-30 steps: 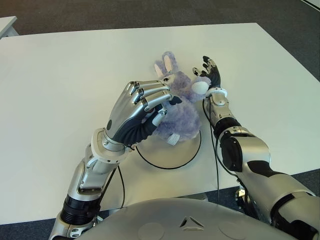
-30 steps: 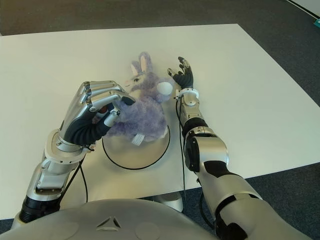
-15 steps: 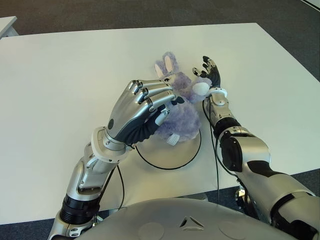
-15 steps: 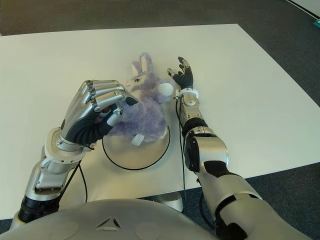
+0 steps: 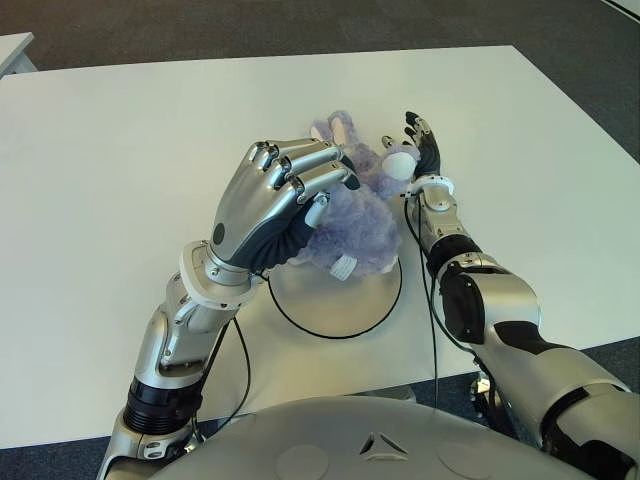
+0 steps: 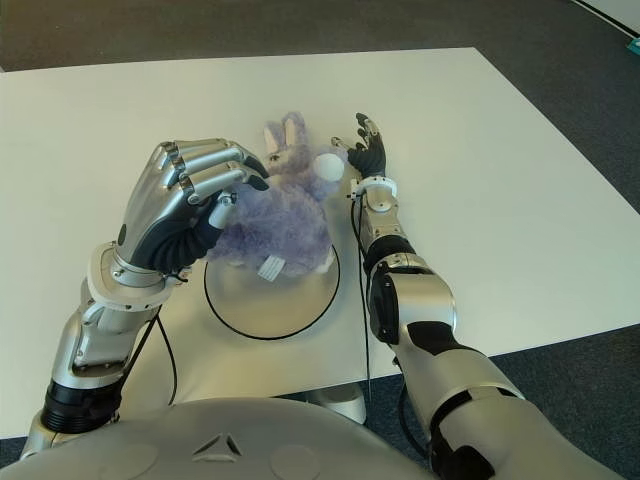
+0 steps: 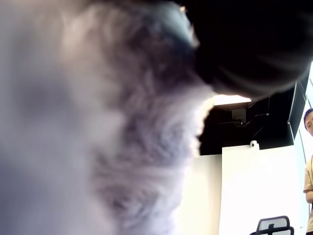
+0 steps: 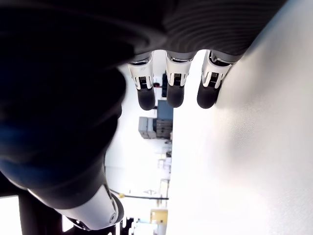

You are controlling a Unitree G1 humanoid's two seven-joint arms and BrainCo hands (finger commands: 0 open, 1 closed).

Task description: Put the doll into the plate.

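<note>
— What has moved since a moment ago?

— Since a second ago my left hand (image 5: 278,205) has risen and turned, and the doll (image 5: 355,215) has come up with it: its body has tipped forward, and its ears now lie lower, behind my knuckles.

— Where is the doll now?

— It sits in my left hand, over the far edge of the plate (image 5: 330,305). I cannot tell whether its lower end touches the rim. The white tag hangs down over the plate. The plate's near part lies bare on the white table (image 5: 110,180).

— How does the left hand hold it?

— My fingers (image 5: 310,165) curl over the top of the plush body and the thumb presses in from the near side, so the hand is clamped on the toy. My left wrist view is filled with purple fur (image 7: 98,137) pressed close.

— And the right hand?

— My right hand (image 5: 422,150) shows just to the right of the doll's head, close to its white paw. Its fingers (image 8: 174,93) are stretched out straight and hold nothing.
</note>
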